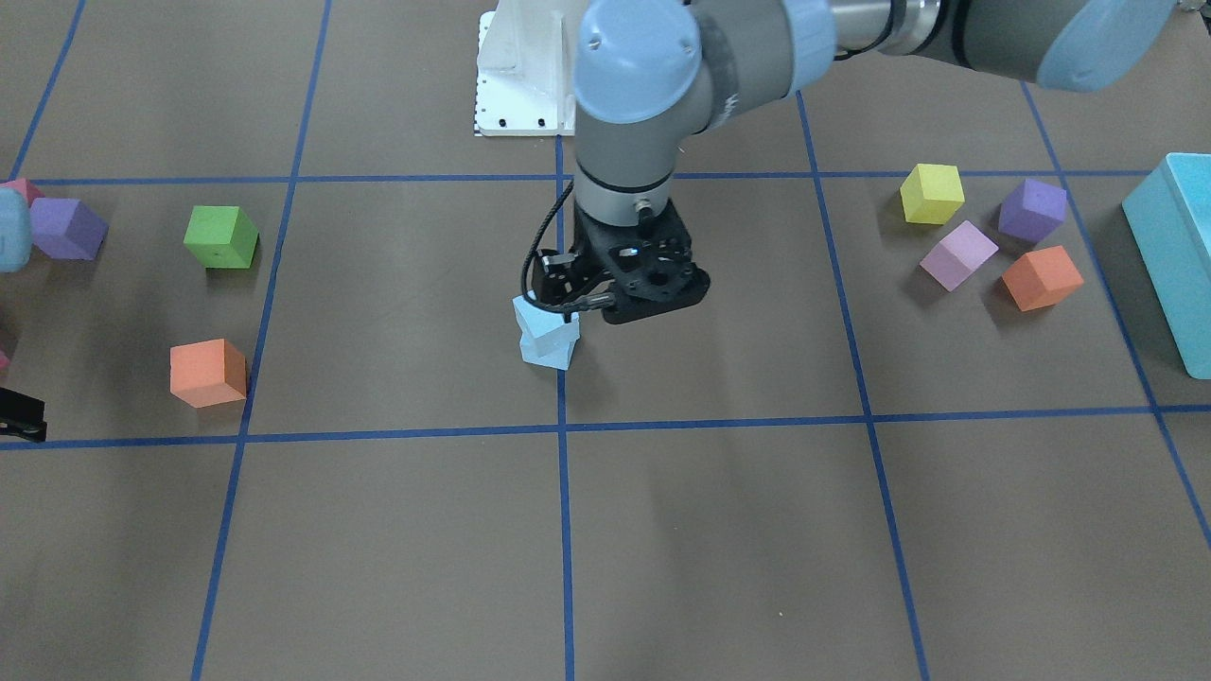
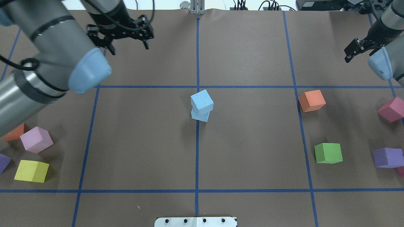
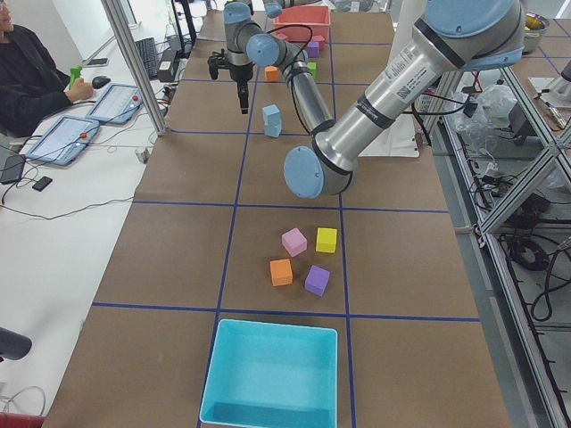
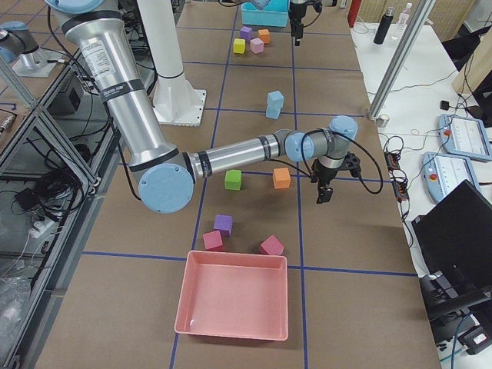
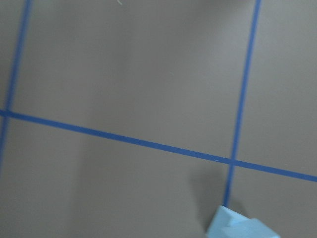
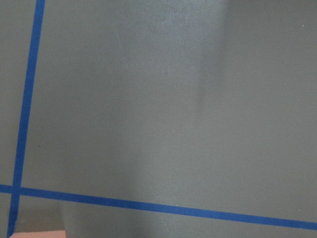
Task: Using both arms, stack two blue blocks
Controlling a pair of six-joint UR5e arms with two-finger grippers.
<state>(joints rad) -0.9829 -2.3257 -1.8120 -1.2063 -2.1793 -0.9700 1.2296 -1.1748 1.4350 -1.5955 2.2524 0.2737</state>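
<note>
Two pale blue blocks stand stacked at the table's middle on the blue centre line: the top blue block (image 2: 202, 101) sits twisted on the bottom blue block (image 2: 200, 115). The stack also shows in the front view (image 1: 547, 336), and a corner of a blue block shows in the left wrist view (image 5: 240, 227). My left gripper (image 2: 128, 47) is open and empty, raised over the far side of the table, apart from the stack. My right gripper (image 2: 355, 52) hangs at the far right, looks open and holds nothing.
Orange (image 2: 311, 100), green (image 2: 328, 153), purple (image 2: 387, 157) and pink-red (image 2: 392, 109) cubes lie on the right. Pink (image 2: 36, 139) and yellow (image 2: 31, 171) cubes lie on the left. A turquoise bin (image 3: 268, 374) and a pink bin (image 4: 231, 300) stand at the table's ends.
</note>
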